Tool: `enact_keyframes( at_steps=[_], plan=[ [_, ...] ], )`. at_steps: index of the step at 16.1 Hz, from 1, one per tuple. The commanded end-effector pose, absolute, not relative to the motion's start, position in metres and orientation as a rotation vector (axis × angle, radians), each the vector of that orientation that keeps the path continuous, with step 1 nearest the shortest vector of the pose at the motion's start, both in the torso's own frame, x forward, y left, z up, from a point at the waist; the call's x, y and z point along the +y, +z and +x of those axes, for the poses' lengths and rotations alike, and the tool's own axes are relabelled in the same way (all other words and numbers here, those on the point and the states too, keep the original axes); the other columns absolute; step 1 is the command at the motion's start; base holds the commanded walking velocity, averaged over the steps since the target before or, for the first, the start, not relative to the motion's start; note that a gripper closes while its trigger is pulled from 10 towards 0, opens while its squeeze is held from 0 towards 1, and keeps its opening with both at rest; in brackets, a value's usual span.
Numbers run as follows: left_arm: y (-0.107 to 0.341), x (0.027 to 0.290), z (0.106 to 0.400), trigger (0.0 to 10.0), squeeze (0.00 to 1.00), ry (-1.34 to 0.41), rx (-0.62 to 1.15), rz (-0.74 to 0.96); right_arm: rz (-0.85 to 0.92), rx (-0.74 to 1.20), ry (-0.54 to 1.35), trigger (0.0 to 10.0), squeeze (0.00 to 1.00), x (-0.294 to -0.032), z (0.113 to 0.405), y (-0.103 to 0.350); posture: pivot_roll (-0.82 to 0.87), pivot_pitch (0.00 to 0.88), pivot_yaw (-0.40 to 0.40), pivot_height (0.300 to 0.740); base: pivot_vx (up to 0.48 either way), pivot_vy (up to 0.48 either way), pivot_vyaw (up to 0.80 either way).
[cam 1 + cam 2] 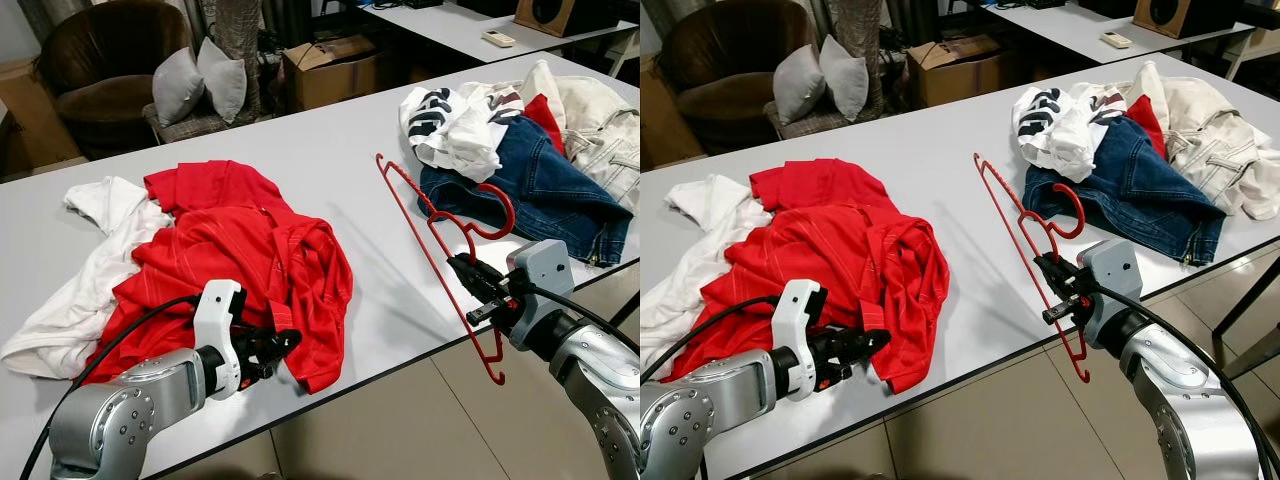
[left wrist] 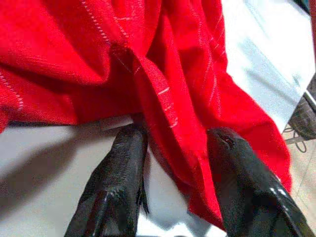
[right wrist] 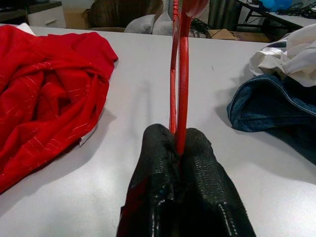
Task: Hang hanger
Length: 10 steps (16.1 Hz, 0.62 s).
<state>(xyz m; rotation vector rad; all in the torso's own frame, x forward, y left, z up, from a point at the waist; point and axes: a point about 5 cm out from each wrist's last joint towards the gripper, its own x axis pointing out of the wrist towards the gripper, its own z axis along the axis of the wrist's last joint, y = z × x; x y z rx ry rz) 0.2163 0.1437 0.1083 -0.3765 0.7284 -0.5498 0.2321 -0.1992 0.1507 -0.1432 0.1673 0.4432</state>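
A long pale grey tabletop [image 1: 340, 190] runs from the lower left to the upper right of the frame. On its left side lies a red shirt [image 1: 240, 260] on top of a white shirt [image 1: 80, 290]. On its right side sits a pile with blue jeans [image 1: 540, 190] and white clothes [image 1: 460, 120].

The right gripper [image 1: 470, 275], at the lower right, has its jaws clamped on the red hanger [image 1: 440, 240]. The hanger is lifted over the near edge of the tabletop, hook beside the jeans.

The left gripper [image 1: 275, 345], at the lower left, has its jaws apart at the edge of the red shirt.

Behind the tabletop are a brown armchair [image 1: 100, 70], two grey pillows [image 1: 200, 85] and a cardboard box [image 1: 330, 65]. Another table [image 1: 470, 25] stands at the upper right.
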Motion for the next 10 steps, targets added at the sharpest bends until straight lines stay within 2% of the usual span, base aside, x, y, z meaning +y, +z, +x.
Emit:
enact_keyframes(
  at_steps=[1, 10],
  plan=[
    [0.1118, 0.1454, 0.2185, 0.0, 0.0, -0.55, 0.715, -0.377, -0.147, 0.153, 0.45, 10.0, 0.0, -0.1968, 0.2307, 0.1553, -0.2, 0.003, 0.119, 0.74, 0.0, 0.0, 0.0],
    [0.1072, 0.1441, 0.2161, 0.0, 0.0, -0.529, 0.734, -0.361, -0.121, 0.151, 0.448, 10.0, 0.0, -0.1941, 0.2291, 0.1541, -0.2, 0.006, 0.123, 0.74, 0.0, 0.0, 0.0]
  ],
)
